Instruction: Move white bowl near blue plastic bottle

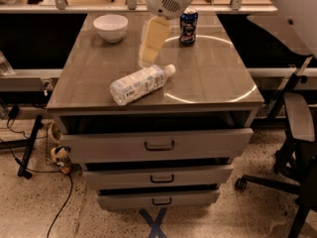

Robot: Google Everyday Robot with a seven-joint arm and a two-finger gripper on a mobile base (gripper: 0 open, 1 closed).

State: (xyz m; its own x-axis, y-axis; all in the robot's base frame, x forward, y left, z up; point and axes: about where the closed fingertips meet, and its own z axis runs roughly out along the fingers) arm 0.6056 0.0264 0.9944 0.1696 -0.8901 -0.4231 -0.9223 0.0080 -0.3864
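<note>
At the cabinet top (208, 78): white bowl (110, 28) sits back-left of my gripper (147, 58), well apart. Gripper hangs over mid-table, tip down; open or closed, I can't tell. Plastic water bottle (141, 83) lies on its side just in front of it, cap to the right. Blue drink can (188, 26) stands back-right.

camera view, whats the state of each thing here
white bowl: upright, back left of the table, looks empty
bottle: lying on its side, cap on
can: standing upright at the back
gripper: above the table between bowl and bottle, touching neither
top drawer: looks slightly pulled out
</note>
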